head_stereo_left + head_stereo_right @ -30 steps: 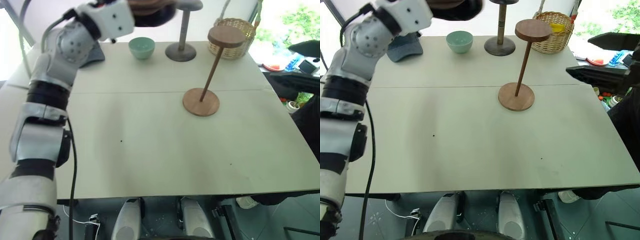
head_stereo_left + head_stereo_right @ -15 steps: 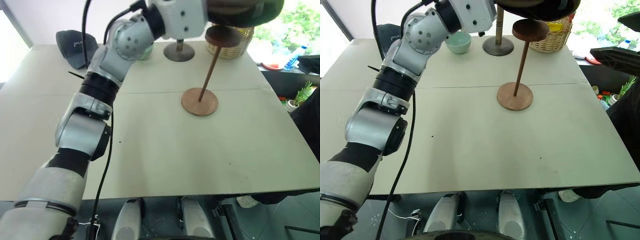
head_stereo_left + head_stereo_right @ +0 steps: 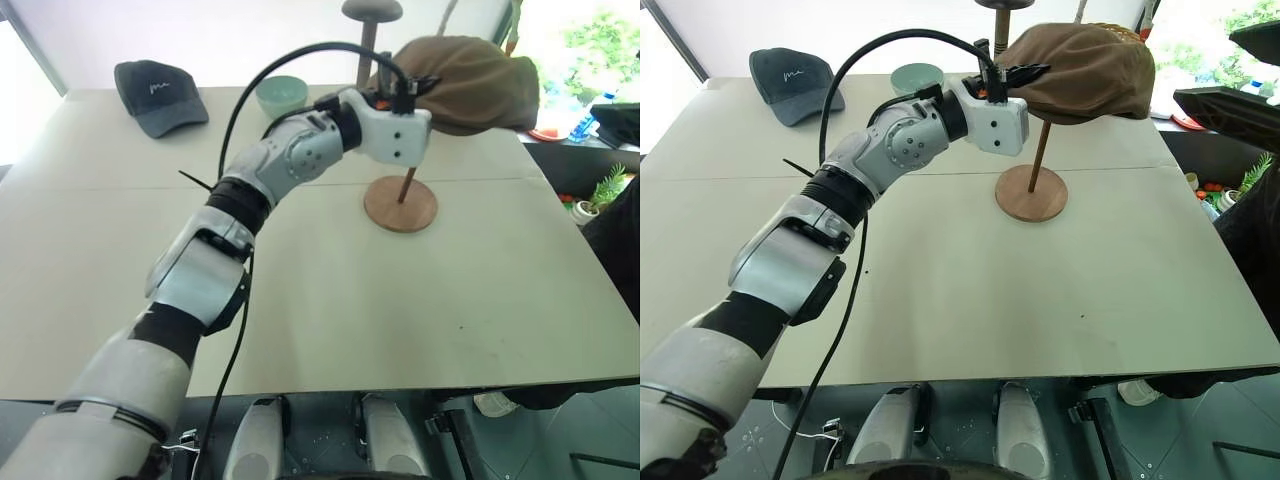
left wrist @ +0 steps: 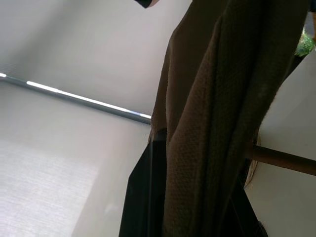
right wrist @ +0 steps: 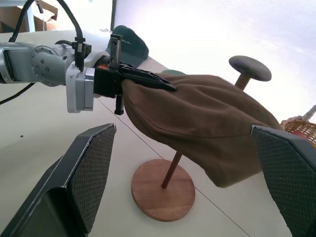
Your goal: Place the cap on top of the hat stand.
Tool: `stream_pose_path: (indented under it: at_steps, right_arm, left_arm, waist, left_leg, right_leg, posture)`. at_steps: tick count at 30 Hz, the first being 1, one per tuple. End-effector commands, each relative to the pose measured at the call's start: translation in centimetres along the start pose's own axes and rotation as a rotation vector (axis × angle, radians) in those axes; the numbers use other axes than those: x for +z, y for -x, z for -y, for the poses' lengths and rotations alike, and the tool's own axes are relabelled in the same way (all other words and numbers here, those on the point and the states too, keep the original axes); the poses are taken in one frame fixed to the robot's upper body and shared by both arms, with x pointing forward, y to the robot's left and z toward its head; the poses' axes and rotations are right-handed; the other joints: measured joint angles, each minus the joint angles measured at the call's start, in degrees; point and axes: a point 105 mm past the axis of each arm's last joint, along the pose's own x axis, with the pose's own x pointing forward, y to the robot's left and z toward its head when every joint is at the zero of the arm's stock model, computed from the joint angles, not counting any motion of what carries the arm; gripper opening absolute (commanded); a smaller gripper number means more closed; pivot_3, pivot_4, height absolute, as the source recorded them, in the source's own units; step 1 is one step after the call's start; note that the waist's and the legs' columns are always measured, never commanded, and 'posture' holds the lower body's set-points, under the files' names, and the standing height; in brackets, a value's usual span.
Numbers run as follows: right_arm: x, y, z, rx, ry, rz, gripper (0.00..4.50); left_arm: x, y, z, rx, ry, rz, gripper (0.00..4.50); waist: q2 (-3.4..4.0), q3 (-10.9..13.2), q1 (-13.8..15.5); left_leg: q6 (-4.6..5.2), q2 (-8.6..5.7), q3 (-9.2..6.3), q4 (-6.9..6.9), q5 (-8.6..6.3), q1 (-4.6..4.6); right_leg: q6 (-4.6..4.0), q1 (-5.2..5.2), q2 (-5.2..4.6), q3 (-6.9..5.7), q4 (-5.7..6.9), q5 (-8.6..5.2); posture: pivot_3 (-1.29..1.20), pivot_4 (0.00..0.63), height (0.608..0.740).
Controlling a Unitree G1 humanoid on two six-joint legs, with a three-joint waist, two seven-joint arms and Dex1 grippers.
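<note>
The brown cap [image 3: 462, 84] hangs over the top of the hat stand [image 3: 400, 205] and hides its disc. Only the stand's thin rod and round base show beneath it. My left gripper [image 3: 1012, 75] reaches across from the left and is shut on the cap's near-left edge. In the right wrist view the cap [image 5: 197, 113] droops over the rod, with the left gripper [image 5: 143, 79] pinching its rim. My right gripper [image 5: 182, 131] is held off to the right of the stand, wide open with nothing between its fingers [image 5: 89, 173]. Whether the cap's weight rests on the disc I cannot tell.
A dark grey baseball cap [image 3: 155, 95] lies at the table's far left. A green bowl [image 3: 280, 95] and a grey thick-stemmed stand [image 3: 372, 10] sit at the back. A wicker basket [image 5: 301, 128] stands behind the cap. The pale table [image 3: 300, 300] stretches wide in front.
My left gripper carried the cap to the right and down, from high at the back left to over the stand's disc, which the cap now covers. The right gripper stayed put.
</note>
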Motion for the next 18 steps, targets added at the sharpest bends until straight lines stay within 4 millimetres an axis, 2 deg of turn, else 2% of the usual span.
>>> stream_pose_path:
  at_steps: [1,2,8,13,18]
  right_arm:
    - [0.8,0.4,-0.1,-0.009,0.035,0.036,4.5]
    - [0.5,0.3,-0.1,-0.008,0.038,0.027,4.5]
    - [-0.9,-0.4,-0.7,0.011,0.081,-0.042,4.5]
    - [-2.2,-1.2,-1.4,0.033,0.11,-0.092,4.5]
    - [-3.5,-2.4,-2.9,0.069,0.137,-0.128,4.5]
  left_arm:
    - [0.8,0.4,-1.2,0.028,-0.019,0.055,0.85]
    - [0.9,0.6,-1.3,0.028,-0.021,0.06,1.11]
    - [0.6,2.1,-2.5,0.027,0.011,0.056,4.05]
    - [0.0,4.2,-3.3,-0.026,0.085,0.045,4.05]
    - [-1.4,7.6,-3.5,-0.135,0.199,-0.004,4.05]
  waist:
    - [0.0,0.0,0.0]
    - [0.01,-0.01,-0.01]
    - [0.01,-0.01,0.0]
    - [0.05,-0.03,-0.14]
    - [0.06,-0.03,-0.2]
  left_leg:
    - [0.0,0.0,0.0,0.01,0.0,0.0]
    - [0.0,0.0,0.0,0.01,0.0,0.0]
    - [0.0,0.0,0.0,0.01,0.0,0.0]
    - [0.01,0.01,0.0,-0.01,0.0,0.06]
    - [0.01,0.02,0.0,0.03,0.01,0.08]
  right_leg:
    - [0.0,0.0,0.0,0.0,0.0,0.0]
    - [0.0,0.0,0.0,0.0,0.0,0.0]
    - [0.02,0.0,0.0,0.01,0.02,0.02]
    - [0.03,0.01,0.01,0.01,0.07,0.02]
    - [0.03,0.05,0.02,0.01,0.08,0.02]
  posture:
    - [0.0,0.15,0.74]
    - [0.0,0.15,0.74]
    - [0.0,0.15,0.74]
    - [0.0,0.15,0.74]
    - [0.0,0.15,0.74]
